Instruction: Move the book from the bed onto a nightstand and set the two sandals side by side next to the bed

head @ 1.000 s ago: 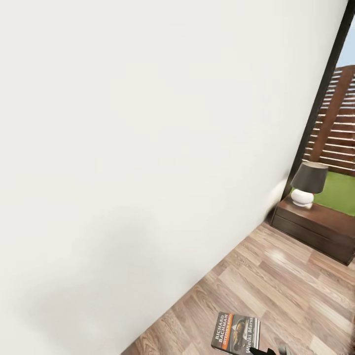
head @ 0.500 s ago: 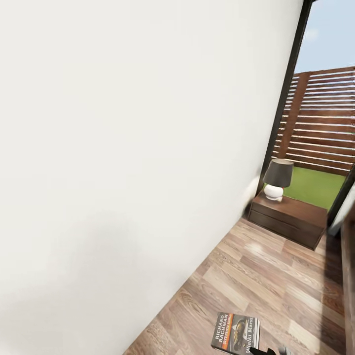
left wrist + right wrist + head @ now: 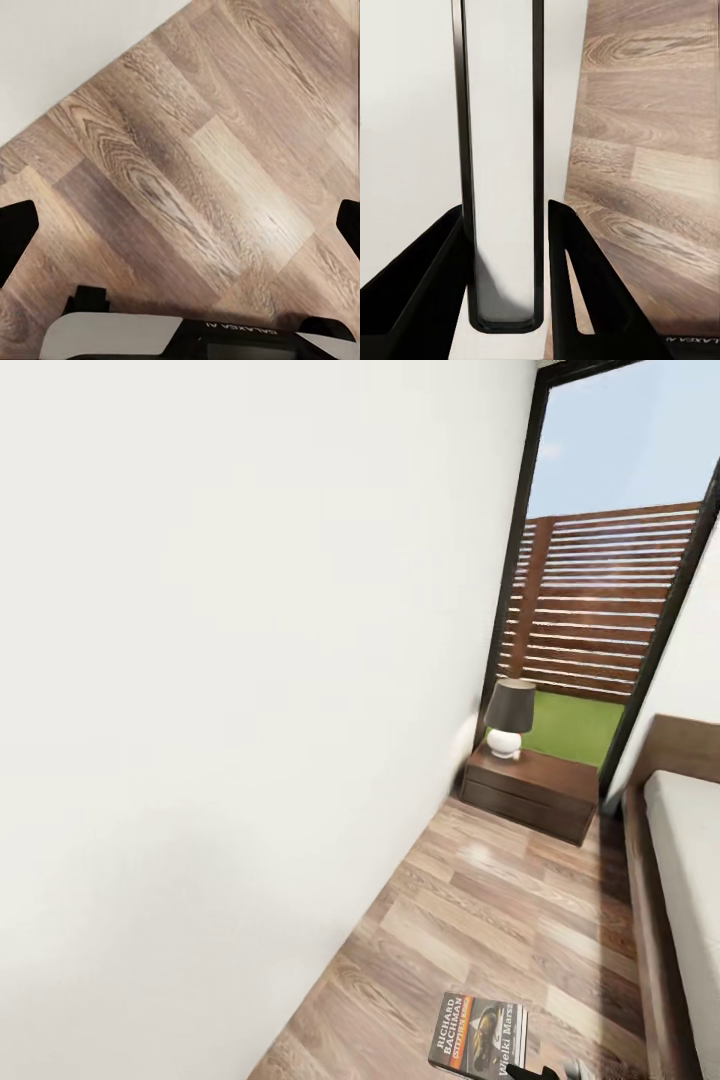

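Camera panned: dark brown two-drawer nightstand [image 3: 530, 792] shifted toward centre frame, grey-mattress bed [image 3: 685, 860] now at right edge. Thin dark paperback book [image 3: 479, 1035] bottom centre, edge-on between right gripper [image 3: 502, 270] fingers, clamped. Left gripper [image 3: 180, 225] fingers spread wide over wood-plank floor [image 3: 195, 165], holding nothing.

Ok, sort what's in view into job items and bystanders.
Job items:
- book, clamped in the right claw
- nightstand, against the wall by the window
- bed, at the head view's right edge

Bystanders:
- lamp on the nightstand
- slatted fence and grass outside
- left claw, open over bare floor
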